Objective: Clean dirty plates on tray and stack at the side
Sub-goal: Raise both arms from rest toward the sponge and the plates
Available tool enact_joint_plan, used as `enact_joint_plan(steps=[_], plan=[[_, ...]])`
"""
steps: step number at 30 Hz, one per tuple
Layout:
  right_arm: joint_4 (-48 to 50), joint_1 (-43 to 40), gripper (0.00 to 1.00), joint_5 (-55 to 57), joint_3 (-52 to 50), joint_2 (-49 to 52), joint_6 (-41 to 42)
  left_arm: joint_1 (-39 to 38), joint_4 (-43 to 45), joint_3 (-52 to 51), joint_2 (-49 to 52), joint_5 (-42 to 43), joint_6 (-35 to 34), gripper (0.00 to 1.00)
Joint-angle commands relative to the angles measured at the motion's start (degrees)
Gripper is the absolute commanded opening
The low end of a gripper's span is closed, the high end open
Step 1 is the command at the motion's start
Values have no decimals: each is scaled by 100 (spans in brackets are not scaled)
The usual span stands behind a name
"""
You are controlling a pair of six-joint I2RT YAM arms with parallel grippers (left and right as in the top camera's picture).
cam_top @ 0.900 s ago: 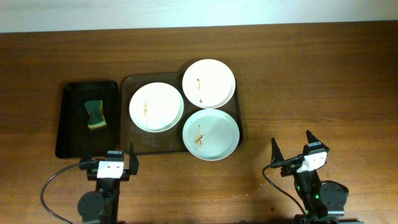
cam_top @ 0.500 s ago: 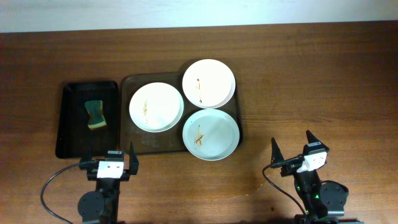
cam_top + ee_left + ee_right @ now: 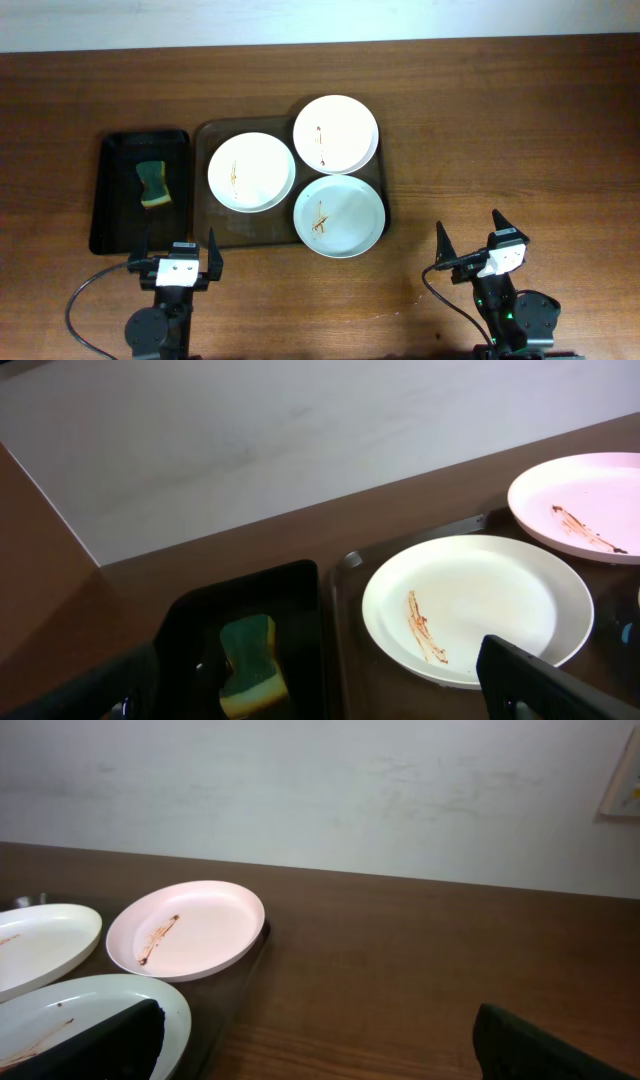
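Three dirty white plates with brown sauce streaks lie on the brown tray [image 3: 225, 232]: one at the left [image 3: 251, 171], one at the back right [image 3: 335, 133], one at the front right [image 3: 339, 215]. My left gripper [image 3: 175, 252] is open and empty at the table's front edge, in front of the tray's left corner. My right gripper [image 3: 470, 243] is open and empty at the front right, apart from the tray. The left wrist view shows the left plate [image 3: 478, 605] and back plate [image 3: 585, 505]. The right wrist view shows the back plate [image 3: 186, 929] and front plate [image 3: 70, 1010].
A narrow black tray [image 3: 115, 200] stands left of the brown tray and holds a green and yellow sponge [image 3: 153, 184], which also shows in the left wrist view [image 3: 251, 663]. Bare wooden table [image 3: 500, 140] lies to the right of the trays.
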Motion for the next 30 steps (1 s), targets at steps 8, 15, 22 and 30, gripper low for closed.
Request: enact_joint_plan(steps=[8,15,22,30], plan=[[-7,42,98,52,-46,-39,37,-22,15,-44,-42,44,87,99],[44,42,98,-35,-46,-39,42,-22,15,-44,-42,44,87,99],[634,28,98,-210,232,-31,173,-22,44,-42,-42,52,87,99],[-328,26,98,-299,2516,2369,212,-22,-302,1255,748,815,-404,99]])
